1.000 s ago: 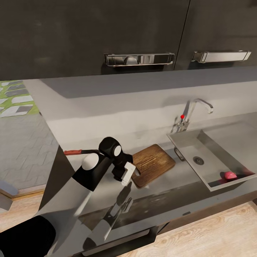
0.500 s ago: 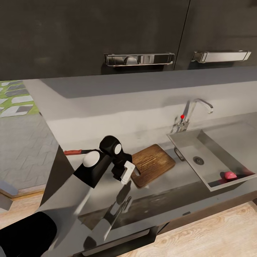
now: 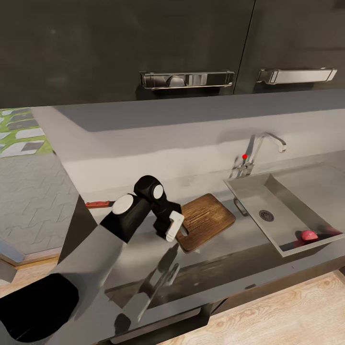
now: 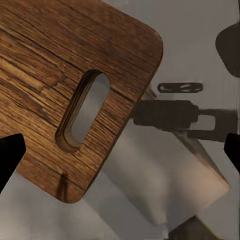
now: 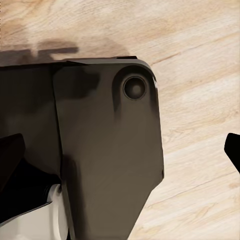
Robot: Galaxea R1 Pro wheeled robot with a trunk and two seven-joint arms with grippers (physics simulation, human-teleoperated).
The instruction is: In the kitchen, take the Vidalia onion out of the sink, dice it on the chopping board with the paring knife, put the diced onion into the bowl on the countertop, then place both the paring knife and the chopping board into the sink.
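Hovering open-fingered, left gripper [image 3: 175, 229] over the chopping board [image 3: 205, 220] handle end; Vidalia onion [image 3: 309, 235] far right in sink [image 3: 287, 199].

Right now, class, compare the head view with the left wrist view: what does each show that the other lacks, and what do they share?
Head view alone: the rectangular stainless-steel sink holding the small pinkish-red Vidalia onion, the grey metal tap, and the red-handled paring knife beyond the left arm.

Left wrist view alone: a close look at the board's slot handle hole and wood grain.

Shared: the brown wooden chopping board on the grey reflective countertop, beside the left gripper.
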